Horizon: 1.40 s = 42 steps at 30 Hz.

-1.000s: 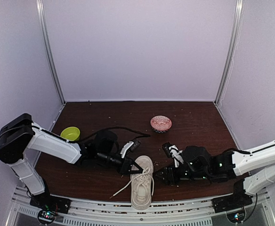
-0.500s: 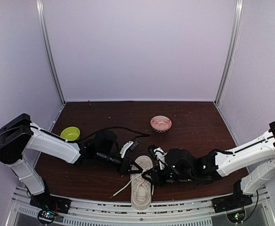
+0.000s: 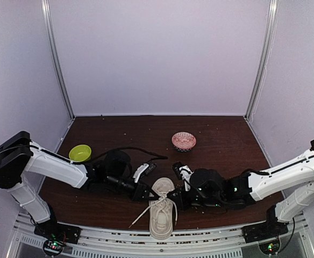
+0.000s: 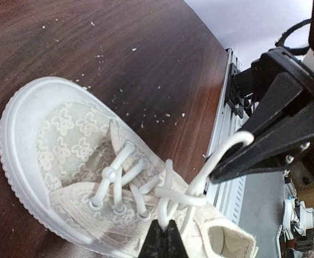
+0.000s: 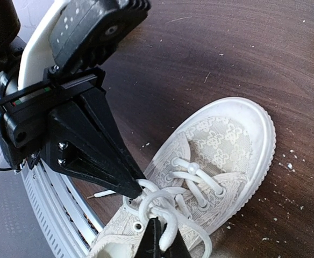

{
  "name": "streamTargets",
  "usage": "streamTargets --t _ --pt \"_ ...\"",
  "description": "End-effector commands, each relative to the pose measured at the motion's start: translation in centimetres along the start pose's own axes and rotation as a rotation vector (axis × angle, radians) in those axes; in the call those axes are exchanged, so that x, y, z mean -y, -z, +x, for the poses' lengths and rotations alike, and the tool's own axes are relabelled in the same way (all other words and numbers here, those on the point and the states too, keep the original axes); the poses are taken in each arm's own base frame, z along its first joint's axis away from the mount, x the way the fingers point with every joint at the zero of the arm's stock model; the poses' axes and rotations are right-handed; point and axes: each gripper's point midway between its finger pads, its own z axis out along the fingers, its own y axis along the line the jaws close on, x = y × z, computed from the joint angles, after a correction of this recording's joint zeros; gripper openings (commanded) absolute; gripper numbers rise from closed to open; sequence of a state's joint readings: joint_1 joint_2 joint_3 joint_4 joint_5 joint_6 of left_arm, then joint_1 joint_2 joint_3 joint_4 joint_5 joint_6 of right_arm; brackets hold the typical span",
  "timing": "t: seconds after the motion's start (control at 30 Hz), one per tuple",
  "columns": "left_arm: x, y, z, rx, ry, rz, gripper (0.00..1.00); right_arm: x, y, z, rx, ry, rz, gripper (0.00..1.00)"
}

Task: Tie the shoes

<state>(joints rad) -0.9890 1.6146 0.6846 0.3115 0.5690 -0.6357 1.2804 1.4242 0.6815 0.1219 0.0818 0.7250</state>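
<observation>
Dark wood counter carries the cream sneaker at its near edge, with a green bowl and a red-patterned bowl behind. The left hand and right hand meet over it, tips indistinct. Left wrist: left hand pinches a lace, heel cropped. Right wrist: right hand also pinches a lace.

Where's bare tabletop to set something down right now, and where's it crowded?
Free: the back strip of the table behind the green bowl and red bowl, and the back-right patch between the red bowl, the right wall and the right arm. Crowded: front centre, where the left gripper and right gripper are both shut on the laces over the sneaker.
</observation>
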Motion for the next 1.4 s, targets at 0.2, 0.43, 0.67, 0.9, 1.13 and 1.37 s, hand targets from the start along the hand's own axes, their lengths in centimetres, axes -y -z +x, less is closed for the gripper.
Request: streamTargets --t 0.2,0.43,0.67,0.9,1.13,1.37 --pt "-1.6 1.8 2.6 -0.037 -0.008 -0.099 0.0 4.6 2.0 0.7 0.008 -0.028 0.118 0.0" --pt "-3.4 3.2 3.5 -0.042 0.028 -0.209 0.0 6.1 2.6 1.6 -0.007 -0.051 0.147 0.0" --pt "-4.3 4.1 3.8 -0.031 0.055 -0.258 0.0 6.8 2.1 2.9 -0.042 -0.067 0.157 0.0" --pt "-5.2 4.3 4.7 -0.042 0.092 -0.286 0.0 7.5 1.4 4.5 -0.082 -0.089 0.162 0.0" --pt "-5.5 4.3 5.1 -0.042 0.109 -0.289 0.0 8.1 1.0 5.8 -0.114 -0.109 0.161 0.0" --pt "-5.0 4.7 4.2 -0.009 0.091 -0.277 0.0 7.3 1.2 4.9 -0.093 -0.09 0.136 0.0"
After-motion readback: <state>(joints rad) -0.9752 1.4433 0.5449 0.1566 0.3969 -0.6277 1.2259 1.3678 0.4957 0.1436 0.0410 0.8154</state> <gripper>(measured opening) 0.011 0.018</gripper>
